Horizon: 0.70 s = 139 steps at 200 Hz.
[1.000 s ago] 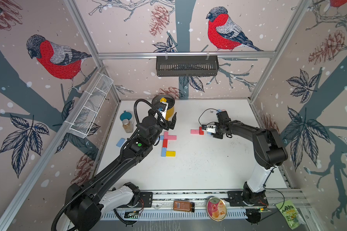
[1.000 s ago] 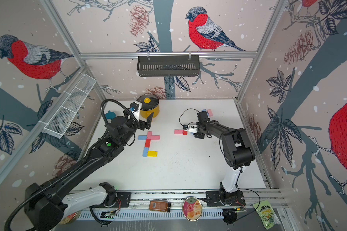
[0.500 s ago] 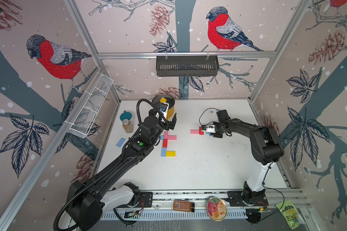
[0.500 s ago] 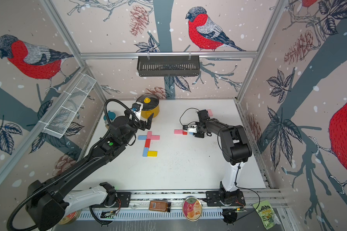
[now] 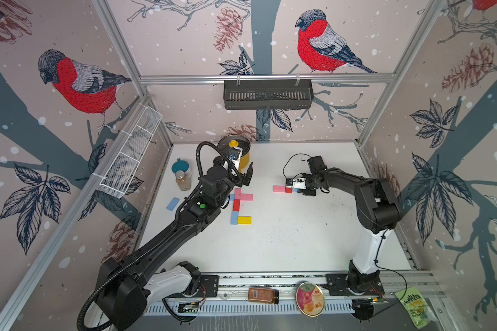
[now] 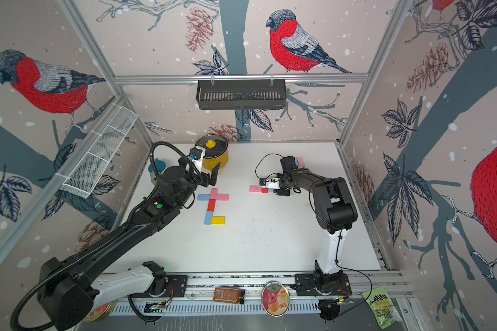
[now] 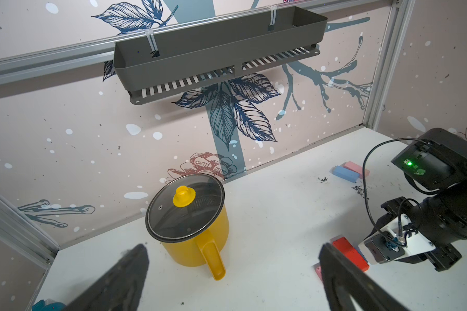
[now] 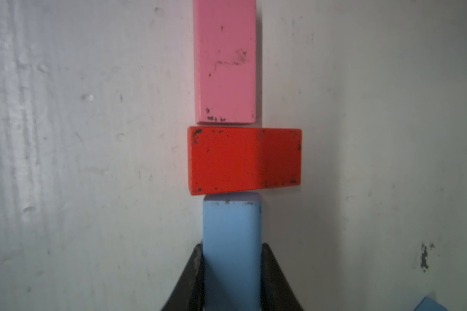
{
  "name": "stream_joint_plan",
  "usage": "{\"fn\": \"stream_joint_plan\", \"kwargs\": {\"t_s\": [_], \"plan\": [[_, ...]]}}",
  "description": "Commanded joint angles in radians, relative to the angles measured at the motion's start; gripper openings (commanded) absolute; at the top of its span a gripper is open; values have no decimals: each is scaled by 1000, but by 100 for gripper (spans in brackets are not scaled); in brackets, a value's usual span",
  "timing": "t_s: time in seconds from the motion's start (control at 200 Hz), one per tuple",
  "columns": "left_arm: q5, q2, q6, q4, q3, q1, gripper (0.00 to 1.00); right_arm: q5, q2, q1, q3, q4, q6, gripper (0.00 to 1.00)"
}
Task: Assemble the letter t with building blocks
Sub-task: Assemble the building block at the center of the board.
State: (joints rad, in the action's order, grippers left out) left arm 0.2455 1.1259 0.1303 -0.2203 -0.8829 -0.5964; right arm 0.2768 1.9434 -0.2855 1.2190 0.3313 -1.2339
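Gripping a blue block by its long sides, the right gripper has its fingers clamped on it, low over the table. The block's free end butts against a red block lying crosswise. A pink block lies just beyond, in line. This row sits right of centre, toward the far side. Left of it, mid-table, lies a six-block figure: pink crossbar with blue on its left, red-and-blue stem, yellow block as foot at the near end. Left gripper hangs over the figure's far end, fingers wide apart, holding nothing. The pot stands just beyond it.
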Motion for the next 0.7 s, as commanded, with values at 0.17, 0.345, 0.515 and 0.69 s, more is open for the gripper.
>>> {"fn": "stream_joint_plan", "kwargs": {"t_s": [0.17, 0.345, 0.515, 0.69], "plan": [[-3, 11, 13, -18, -5, 0, 98, -24, 23, -9, 2, 113, -2, 10], [-2, 16, 12, -17, -6, 0, 98, -33, 11, -11, -7, 123, -2, 10], [-3, 21, 11, -17, -5, 0, 98, -41, 0, -11, -18, 130, 1, 10], [-5, 22, 10, -16, -6, 0, 98, -46, -9, -13, -38, 132, 6, 10]]}}
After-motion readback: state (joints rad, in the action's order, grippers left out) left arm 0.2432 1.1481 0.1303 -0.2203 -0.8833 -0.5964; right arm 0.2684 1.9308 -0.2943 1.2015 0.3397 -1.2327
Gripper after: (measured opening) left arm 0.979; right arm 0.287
